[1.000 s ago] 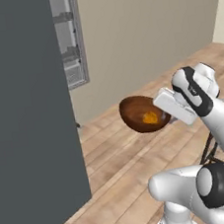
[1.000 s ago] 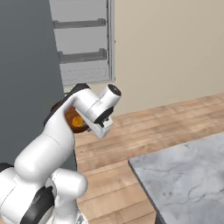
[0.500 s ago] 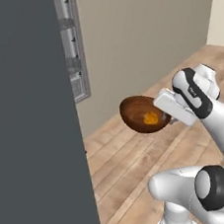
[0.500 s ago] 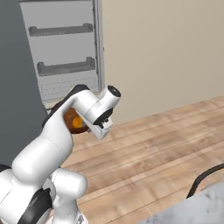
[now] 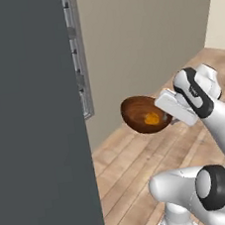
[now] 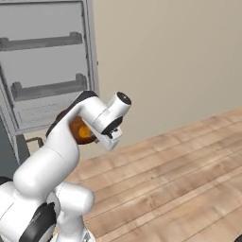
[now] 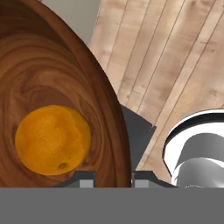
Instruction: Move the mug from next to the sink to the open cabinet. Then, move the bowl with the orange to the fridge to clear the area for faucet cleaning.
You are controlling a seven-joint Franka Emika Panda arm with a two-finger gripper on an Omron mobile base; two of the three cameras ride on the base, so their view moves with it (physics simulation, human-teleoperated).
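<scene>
Left base view: we see the white arm reach leftward from the lower right, its two-finger gripper (image 5: 168, 108) at the rim of a round, glossy dark brown wooden bowl (image 5: 137, 112) carried in the air above the pale plank floor (image 5: 127, 172). A small orange fruit (image 5: 151, 119) lies inside the bowl, toward the gripper side. A tall dark grey fridge side panel (image 5: 35, 119) takes up the left of the frame, with the edge of its light grey shelved door (image 5: 77, 54) beyond it, against a beige wall (image 5: 145, 35); the bowl hangs near the panel but apart from it. Right base view: we see the arm bent across the frame, its white wrist covering most of the bowl (image 6: 72, 125), of which a brown sliver and part of the orange fruit (image 6: 84, 133) show just left of the wrist; behind stands the light grey door (image 6: 47, 61) with its two shelf rails. Hand view: we look into the bowl (image 7: 52, 74), whose wood grain shows clearly, with the orange fruit (image 7: 52, 139) resting in its bottom. The two dark fingertips (image 7: 86, 178) straddle the bowl's rim, one inside and one outside, so we read the jaws as clamped on the bowl wall.
</scene>
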